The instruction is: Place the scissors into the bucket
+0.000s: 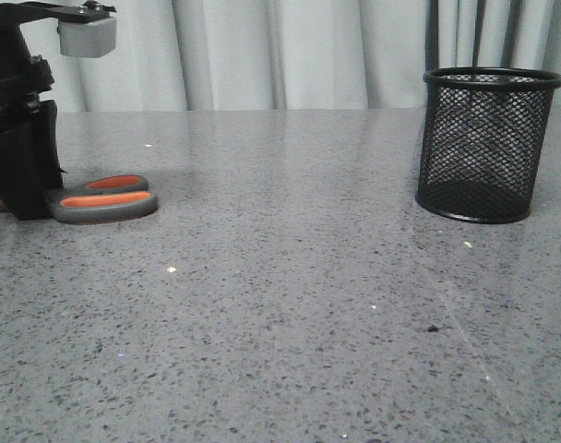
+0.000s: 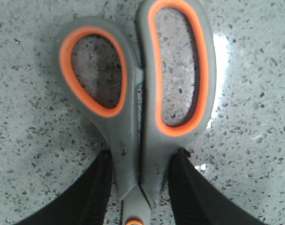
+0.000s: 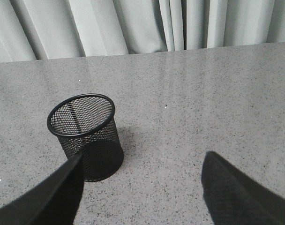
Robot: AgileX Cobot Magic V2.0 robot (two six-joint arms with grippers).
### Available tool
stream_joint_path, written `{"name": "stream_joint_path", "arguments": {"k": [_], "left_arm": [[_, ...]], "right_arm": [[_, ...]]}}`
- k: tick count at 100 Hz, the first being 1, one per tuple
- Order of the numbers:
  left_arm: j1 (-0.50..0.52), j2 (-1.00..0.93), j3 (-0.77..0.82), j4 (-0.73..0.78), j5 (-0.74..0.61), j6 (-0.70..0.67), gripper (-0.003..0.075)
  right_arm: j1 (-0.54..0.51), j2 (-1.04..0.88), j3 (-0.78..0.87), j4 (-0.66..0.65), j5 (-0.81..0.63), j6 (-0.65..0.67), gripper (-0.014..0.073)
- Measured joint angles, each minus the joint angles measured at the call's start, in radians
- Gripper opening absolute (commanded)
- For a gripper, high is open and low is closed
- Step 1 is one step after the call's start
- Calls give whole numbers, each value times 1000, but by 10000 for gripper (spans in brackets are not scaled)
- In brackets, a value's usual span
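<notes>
The grey speckled table (image 1: 290, 305) lay under my claws, and the bucket (image 1: 485, 145) stood upright on it, far off to the right of my left claw (image 2: 141, 187) and just ahead of my right claw (image 3: 140, 187), empty as far as its mesh showed. My right claw hung wide with nothing between its fingers. The scissors (image 2: 138, 108) lay flat on the table, blades closed, with my left claw down over them: its fingers (image 2: 93, 192) sat narrow on either side of the neck below the loops, touching or nearly so, though I could not tell whether they truly gripped. So I judged the grasp was barely begun; lifting, carrying across and dropping them in all remained.
</notes>
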Motion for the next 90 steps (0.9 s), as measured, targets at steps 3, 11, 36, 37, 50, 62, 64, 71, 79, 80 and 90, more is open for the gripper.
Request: {"name": "stream_joint_path", "arguments": {"k": [3,11,36,37,50,62,64,71,79,80,90], "left_arm": [[0,0,0,0,2,2,221],[0,0,0,0,2,2,214],[0,-23,4,0,-10,2,138],[0,-26,4,0,-10,2,134],[0,-70,-14,-9,-9,2,133],[0,-125,-50,-43,-36,2,133],[0,-131,-57,-48,-38,2,133],[0,-156,-77,-63,-43,2,133],[0,-183,-101,-106,-50,2,133],[0,-186,-106,-119,-50,2,133],[-19,-222,-145,-202,-99,2,134]], "right_arm": [[0,0,0,0,3,0,478],[0,0,0,2,7,0,478],[0,0,0,12,16,0,478],[0,0,0,15,16,0,478],[0,0,0,58,-1,0,478],[0,0,0,116,-23,-2,478],[0,0,0,127,-25,-3,478],[0,0,0,165,-29,-19,478],[0,0,0,247,-30,-66,478],[0,0,0,258,-30,-81,478],[2,0,-11,461,-28,-254,478]]}}
